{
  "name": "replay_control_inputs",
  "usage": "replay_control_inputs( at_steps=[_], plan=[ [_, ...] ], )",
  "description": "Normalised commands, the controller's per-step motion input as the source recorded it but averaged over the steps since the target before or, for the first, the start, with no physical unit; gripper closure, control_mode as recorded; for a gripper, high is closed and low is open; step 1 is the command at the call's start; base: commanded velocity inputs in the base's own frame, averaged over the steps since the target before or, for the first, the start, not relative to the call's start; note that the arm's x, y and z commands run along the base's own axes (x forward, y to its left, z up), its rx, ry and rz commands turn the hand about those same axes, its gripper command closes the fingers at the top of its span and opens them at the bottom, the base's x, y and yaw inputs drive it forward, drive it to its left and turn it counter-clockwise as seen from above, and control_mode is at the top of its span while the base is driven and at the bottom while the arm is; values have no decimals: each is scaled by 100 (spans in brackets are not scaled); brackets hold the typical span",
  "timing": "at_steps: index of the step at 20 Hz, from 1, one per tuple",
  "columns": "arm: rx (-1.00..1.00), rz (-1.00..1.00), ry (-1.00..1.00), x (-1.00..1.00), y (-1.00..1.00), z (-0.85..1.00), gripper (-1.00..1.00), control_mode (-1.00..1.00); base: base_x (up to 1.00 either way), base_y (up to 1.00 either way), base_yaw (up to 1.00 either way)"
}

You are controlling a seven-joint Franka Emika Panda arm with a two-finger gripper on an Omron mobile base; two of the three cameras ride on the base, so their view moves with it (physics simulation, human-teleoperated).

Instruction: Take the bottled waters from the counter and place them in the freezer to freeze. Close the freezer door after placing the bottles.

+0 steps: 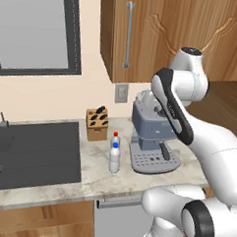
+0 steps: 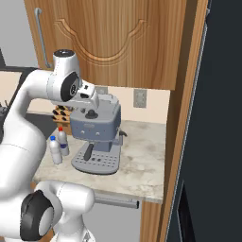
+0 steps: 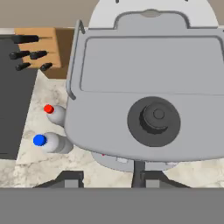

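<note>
Both bottled waters stand upright on the desk (image 1: 95,181), long axes vertical, caps up. The blue-capped bottle (image 1: 115,158) sits touching or just in front of the red-capped bottle (image 1: 115,138), at nine o'clock of the coffee machine (image 1: 151,137), with the knife block (image 1: 97,123) behind them. The gripper (image 3: 109,180) hangs above the machine, jaws apart, holding nothing.

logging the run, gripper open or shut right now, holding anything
gripper: open, holding nothing, above the coffee machine.
</note>
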Motion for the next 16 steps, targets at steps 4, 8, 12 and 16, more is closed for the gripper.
replay_control_inputs(
  at_steps=[4, 8, 12, 16],
  plan=[
    [-12, 0, 1, -10, 40, 0, -100, -100, 0, 0, 0],
    [-25, -13, -14, -59, 70, 0, -100, -100, 0, 0, 0],
    [-6, -26, -10, -57, 34, -1, -100, -100, 0, 0, 0],
    [1, -51, -11, -14, 41, -19, -100, -100, 0, 0, 0]
  ],
)
